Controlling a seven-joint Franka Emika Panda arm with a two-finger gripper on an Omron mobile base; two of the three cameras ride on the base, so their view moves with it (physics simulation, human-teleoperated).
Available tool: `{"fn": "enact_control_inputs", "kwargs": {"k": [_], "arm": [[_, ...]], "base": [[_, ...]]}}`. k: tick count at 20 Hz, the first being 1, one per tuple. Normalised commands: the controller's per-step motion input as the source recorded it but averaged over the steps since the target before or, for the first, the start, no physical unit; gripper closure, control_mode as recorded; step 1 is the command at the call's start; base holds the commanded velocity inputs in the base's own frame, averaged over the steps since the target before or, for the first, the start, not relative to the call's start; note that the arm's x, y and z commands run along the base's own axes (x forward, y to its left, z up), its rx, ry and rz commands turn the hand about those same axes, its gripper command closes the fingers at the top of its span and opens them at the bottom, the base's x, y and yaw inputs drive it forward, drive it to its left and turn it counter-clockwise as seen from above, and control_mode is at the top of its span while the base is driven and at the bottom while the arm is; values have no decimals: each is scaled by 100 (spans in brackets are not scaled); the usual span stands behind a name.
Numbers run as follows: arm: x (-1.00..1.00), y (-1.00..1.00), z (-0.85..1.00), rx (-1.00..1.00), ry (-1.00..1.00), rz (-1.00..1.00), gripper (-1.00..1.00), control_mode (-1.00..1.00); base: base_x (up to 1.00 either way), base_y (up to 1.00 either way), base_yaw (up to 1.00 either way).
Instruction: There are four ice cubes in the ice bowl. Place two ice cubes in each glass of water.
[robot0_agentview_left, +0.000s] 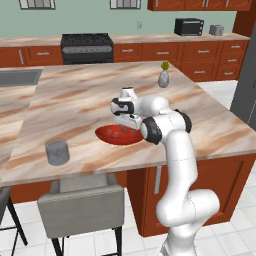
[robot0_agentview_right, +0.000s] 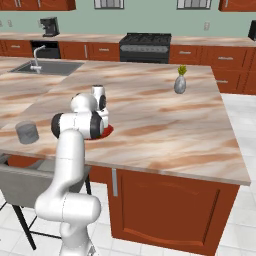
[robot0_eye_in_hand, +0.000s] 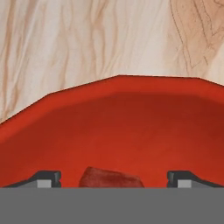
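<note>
Hovering over ice bowl (robot0_eye_in_hand: 118, 113): tool (robot0_eye_in_hand: 113, 178) spread wide, one ice cube (robot0_eye_in_hand: 110, 179) between tips; one glass (robot0_agentview_left: 57, 152) visible.

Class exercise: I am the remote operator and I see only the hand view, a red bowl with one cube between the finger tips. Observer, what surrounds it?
Observer: The ice bowl sits near the front edge of the marble island counter.
Operator: Any glass nearby?
Observer: One glass of water stands to the bowl's left in the left base view, apart from it.
Operator: Where is the tool?
Observer: The tool hangs just over the bowl, jaws open around an ice cube.
Operator: Anything else?
Observer: A small grey vase stands farther back.
</note>
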Motion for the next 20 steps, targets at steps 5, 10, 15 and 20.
{"fn": "enact_control_inputs", "kwargs": {"k": [5,10,15,20], "arm": [[-34,3,-8,0,0,0,100,-100],[-3,0,0,0,-1,0,100,-100],[-35,1,38,5,-14,0,100,-100],[-74,1,100,10,-9,0,100,-100]], "base": [[0,0,0],[0,0,0],[0,0,0],[0,0,0]]}}
